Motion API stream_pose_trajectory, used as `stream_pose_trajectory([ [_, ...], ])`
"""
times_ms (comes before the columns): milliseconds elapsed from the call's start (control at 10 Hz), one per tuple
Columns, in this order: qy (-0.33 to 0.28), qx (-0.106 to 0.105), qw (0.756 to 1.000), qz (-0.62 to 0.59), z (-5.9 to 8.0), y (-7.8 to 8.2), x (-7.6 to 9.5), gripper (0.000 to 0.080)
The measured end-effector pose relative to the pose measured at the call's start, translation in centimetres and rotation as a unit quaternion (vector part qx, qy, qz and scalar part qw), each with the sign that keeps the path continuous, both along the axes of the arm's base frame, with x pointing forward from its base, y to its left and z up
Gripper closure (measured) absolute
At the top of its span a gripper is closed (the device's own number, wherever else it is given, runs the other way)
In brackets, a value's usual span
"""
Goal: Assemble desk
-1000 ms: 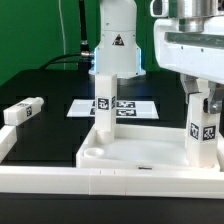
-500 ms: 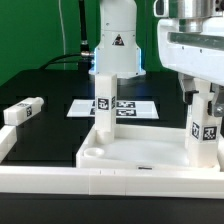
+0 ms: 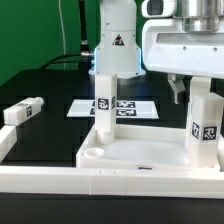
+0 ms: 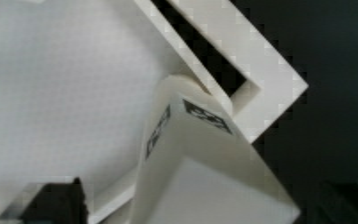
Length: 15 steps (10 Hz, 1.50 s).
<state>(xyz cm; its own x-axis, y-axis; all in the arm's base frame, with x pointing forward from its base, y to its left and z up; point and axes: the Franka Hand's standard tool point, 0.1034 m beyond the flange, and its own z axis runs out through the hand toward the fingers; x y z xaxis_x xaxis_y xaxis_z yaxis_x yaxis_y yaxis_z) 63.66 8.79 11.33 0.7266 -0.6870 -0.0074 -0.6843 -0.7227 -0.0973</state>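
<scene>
The white tray-like tabletop (image 3: 140,150) lies at the front of the table. One white leg (image 3: 103,100) stands upright in its far corner on the exterior view's left. A second tagged leg (image 3: 205,128) stands upright in the corner on the exterior view's right. My gripper (image 3: 196,90) is right over that leg's top, open, with its fingers spread on either side. In the wrist view the leg (image 4: 202,150) rises toward the camera, and a dark finger (image 4: 51,200) stands apart from it. A third leg (image 3: 22,110) lies loose on the exterior view's left.
The marker board (image 3: 130,107) lies flat behind the tabletop. White border rails run along the front (image 3: 100,185) and the exterior view's left (image 3: 10,145). The robot's base (image 3: 115,40) stands at the back.
My gripper has let go of the leg on the exterior view's right; its fingers were closed round the leg before. The leg stays upright in its socket.
</scene>
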Motion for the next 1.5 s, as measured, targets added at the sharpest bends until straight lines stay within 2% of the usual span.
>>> stream_pose_trajectory([
  [300, -0.014, -0.013, 0.988, 0.151, -0.02, 0.14, 0.06, 0.0151],
  [500, -0.018, -0.025, 0.97, 0.241, -0.06, 0.3, 0.0, 0.0151],
  [900, -0.023, -0.034, 0.942, 0.333, -0.06, 0.17, 0.01, 0.0151],
  [1100, -0.022, -0.034, 0.943, 0.33, -0.09, 0.15, 0.0, 0.0401],
  [1200, -0.022, -0.033, 0.945, 0.324, -0.08, 0.15, 0.0, 0.0401],
  [1300, -0.022, -0.033, 0.947, 0.317, -0.08, 0.13, 0.0, 0.0511],
  [1500, -0.02, -0.03, 0.956, 0.29, -0.08, 0.16, 0.01, 0.0511],
])
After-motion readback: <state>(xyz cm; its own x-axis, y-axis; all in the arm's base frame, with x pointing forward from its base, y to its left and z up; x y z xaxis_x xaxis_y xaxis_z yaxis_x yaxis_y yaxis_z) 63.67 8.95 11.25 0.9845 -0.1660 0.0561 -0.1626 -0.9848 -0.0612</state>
